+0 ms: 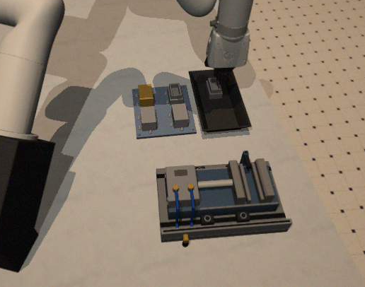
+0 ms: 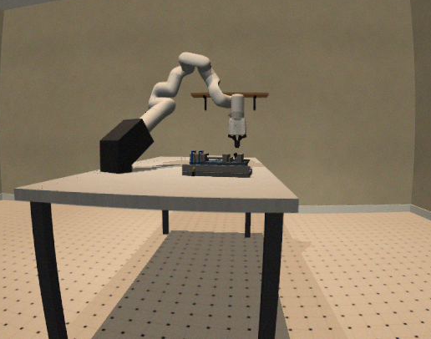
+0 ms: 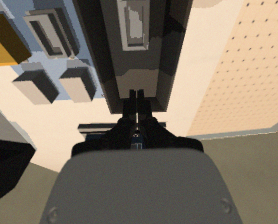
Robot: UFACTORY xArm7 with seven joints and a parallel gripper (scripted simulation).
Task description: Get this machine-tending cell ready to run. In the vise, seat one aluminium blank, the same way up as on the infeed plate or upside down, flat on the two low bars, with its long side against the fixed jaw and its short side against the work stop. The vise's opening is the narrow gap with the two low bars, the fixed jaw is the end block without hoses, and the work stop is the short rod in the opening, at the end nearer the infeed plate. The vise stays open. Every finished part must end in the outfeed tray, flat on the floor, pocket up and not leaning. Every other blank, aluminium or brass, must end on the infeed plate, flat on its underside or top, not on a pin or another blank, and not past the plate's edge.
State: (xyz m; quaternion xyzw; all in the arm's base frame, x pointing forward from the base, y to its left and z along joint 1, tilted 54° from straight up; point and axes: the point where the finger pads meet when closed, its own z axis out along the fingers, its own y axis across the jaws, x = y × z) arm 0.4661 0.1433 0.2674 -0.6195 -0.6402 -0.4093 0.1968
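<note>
Your gripper (image 3: 136,116) hangs with its fingers pressed together on nothing, above the black outfeed tray (image 1: 241,102). Directly beneath it one finished part (image 1: 214,87) lies flat on the tray floor, pocket up, so that piece looks settled.

A second finished part (image 1: 176,92) sits to one side of the gripper on the blue infeed plate (image 1: 165,112), beside the brass blank (image 1: 146,95), with two aluminium blanks (image 1: 148,118) in the row nearer the vise. By my reading, fetching that pocketed part is the step in hand: you need to spread the fingers, shift across to the plate and come down around it. The vise (image 1: 222,192) stands open, its gap bare, well away from the gripper; a blank has yet to go in.

The top view shows the whole layout, vise included. The wrist view alone shows the fingers meeting with no gap. The exterior view shows the gripper raised well above the table (image 2: 156,194), though the plate and tray are hidden behind the vise.
</note>
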